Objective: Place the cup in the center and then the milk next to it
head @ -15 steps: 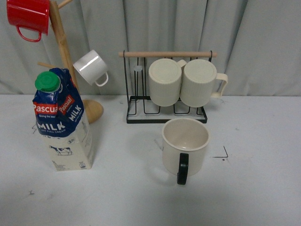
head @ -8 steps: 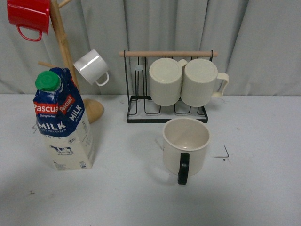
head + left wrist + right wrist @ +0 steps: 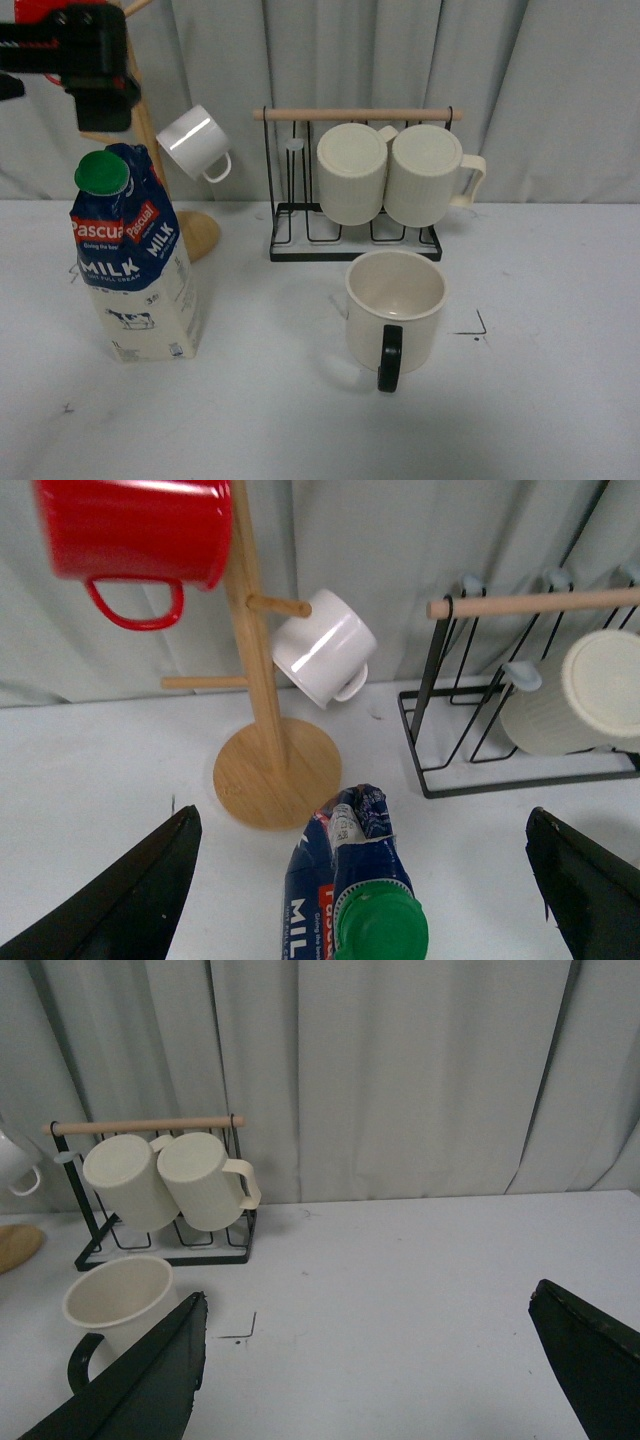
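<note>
My left arm [image 3: 92, 62] is now showing in the upper left corner of the front view, where half a second ago there was only the wooden mug tree [image 3: 150, 150] and its red mug, so the reach for the second item is getting under way. The left hand [image 3: 362, 818] is hovering above the milk [image 3: 135, 260], its fingers [image 3: 140, 890] spread wide to either side of the green cap [image 3: 380, 930] and touching nothing (the wrist view is looking at a slant across the folded carton top). The milk itself is not shifting at all: it is standing upright on the left of the counter [image 3: 560, 400], just in front of the tree's base and well apart from the cup [image 3: 395, 310]. The cup is sitting upright, handle toward me, just inside the black corner mark [image 3: 476, 326], so I am judging it already placed in the center [image 3: 455, 305]. My right hand [image 3: 368, 1295] is hanging spread and empty over bare counter. What remains, as I am reading it, is lowering, closing on the carton and carrying it next to the cup.
</note>
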